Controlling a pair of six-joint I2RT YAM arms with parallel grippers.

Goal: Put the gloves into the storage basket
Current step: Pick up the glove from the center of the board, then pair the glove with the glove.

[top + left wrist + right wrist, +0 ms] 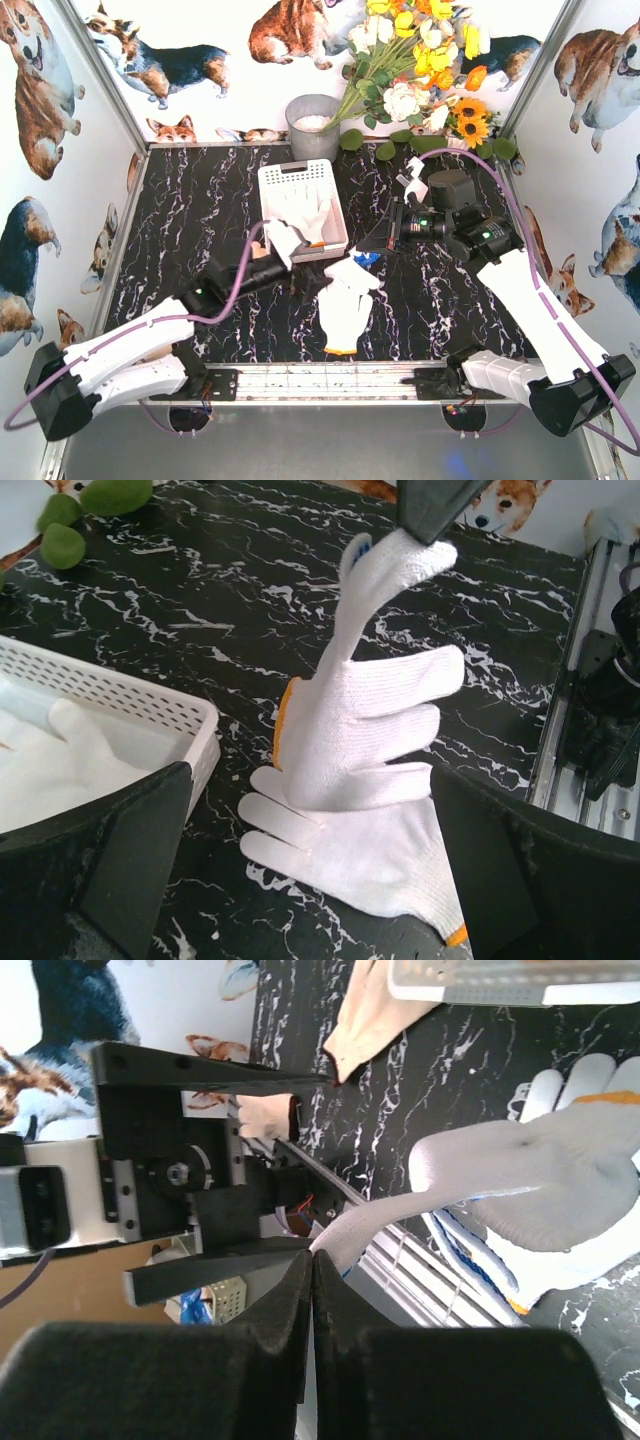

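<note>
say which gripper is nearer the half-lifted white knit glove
Right. The right gripper is shut on the white knit glove's fingertip; the left gripper hangs open apart from it, beside the white perforated plastic basket.

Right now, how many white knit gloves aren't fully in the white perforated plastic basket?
2 gloves: one hanging from the right gripper, one flat beneath it. More possibly hidden.

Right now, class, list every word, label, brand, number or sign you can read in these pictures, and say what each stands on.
No readable text in any view.
the gloves: plain knit, no print.
the storage basket: no label or brand visible.
the grey bucket: unmarked.
the walls: corgi pictures only, no words.
the white arm covers: no legible marking.
</note>
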